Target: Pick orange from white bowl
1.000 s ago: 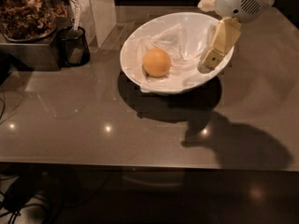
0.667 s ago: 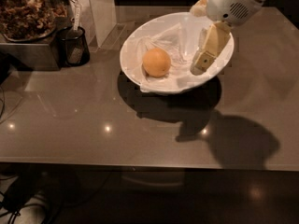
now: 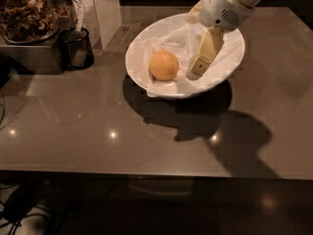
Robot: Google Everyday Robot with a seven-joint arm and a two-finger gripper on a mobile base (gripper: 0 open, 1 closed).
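Note:
The orange (image 3: 164, 65) lies in the left half of the white bowl (image 3: 142, 43), on its wrinkly white lining. The bowl sits tilted on the grey table (image 3: 98, 131). My gripper (image 3: 196, 70) reaches down from the upper right into the bowl. Its cream tip hangs just right of the orange, close to it but apart. It holds nothing that I can see.
A small black cup (image 3: 77, 48) with a utensil stands at the left, beside a container of dark dried stuff (image 3: 27, 13) on a grey box. A white upright panel (image 3: 105, 9) stands behind the bowl's left side. The table's front edge runs along the bottom.
The gripper has moved left and deeper into the bowl, from over the right rim to just beside the orange. The orange and bowl have not moved.

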